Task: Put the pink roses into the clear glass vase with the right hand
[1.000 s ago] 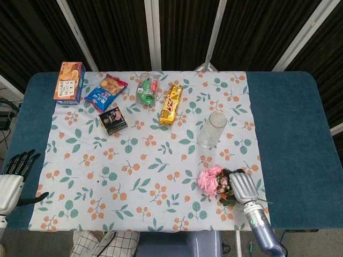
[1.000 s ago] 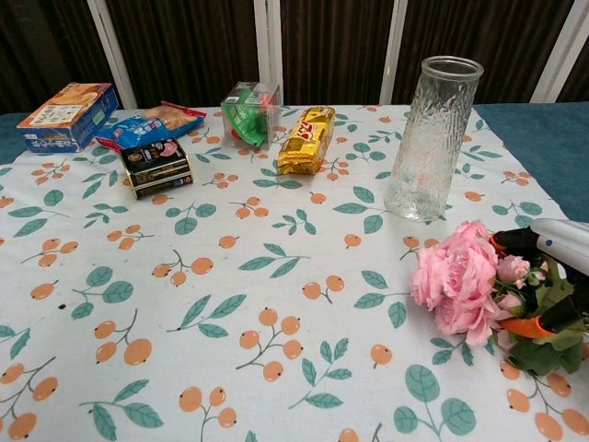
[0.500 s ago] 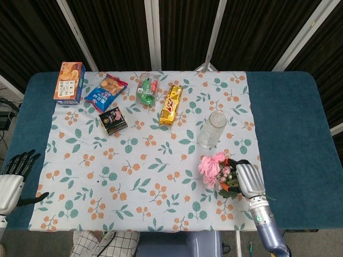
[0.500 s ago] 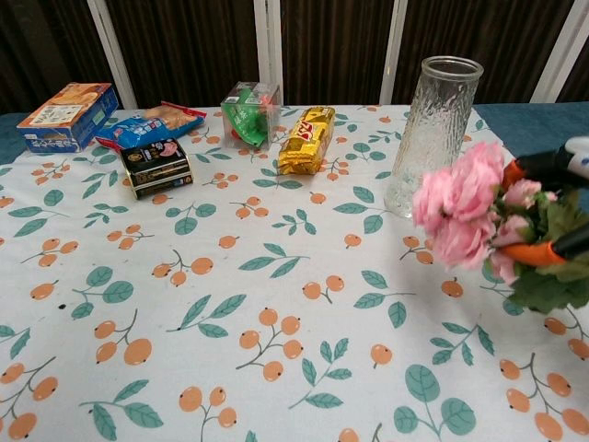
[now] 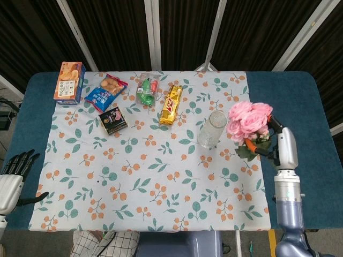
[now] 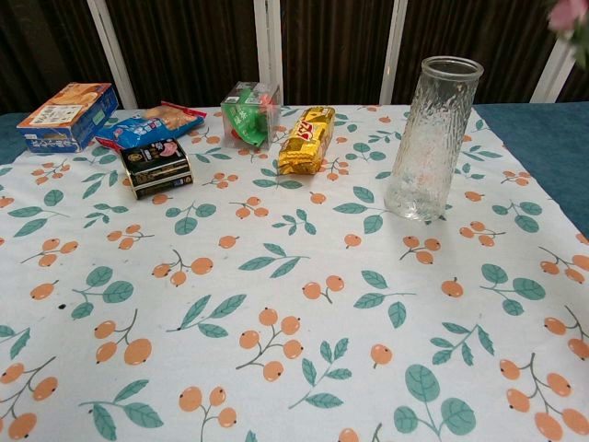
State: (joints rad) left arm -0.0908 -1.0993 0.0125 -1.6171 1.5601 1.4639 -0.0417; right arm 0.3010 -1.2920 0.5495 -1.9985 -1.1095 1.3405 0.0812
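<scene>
The pink roses [image 5: 247, 119] hang in the air just right of the clear glass vase [image 5: 212, 129], held at their green stems by my right hand [image 5: 278, 144]. In the chest view only a sliver of pink rose [image 6: 572, 13] shows at the top right corner, above and right of the vase [image 6: 431, 138]; the right hand is out of that view. The vase stands upright and empty on the floral cloth. My left hand [image 5: 15, 172] hangs over the table's left front edge, fingers apart, holding nothing.
Snacks line the far side of the cloth: an orange box [image 5: 69, 81], a blue bag [image 5: 106, 91], a black packet [image 5: 113, 120], a green pack [image 5: 147, 90] and a yellow bar [image 5: 171, 104]. Blue table [image 5: 300, 118] lies bare to the right.
My right hand has lifted the roses off the cloth and carried them up and away from me, to beside the vase's right. They rose out of the chest view. The left hand stayed put.
</scene>
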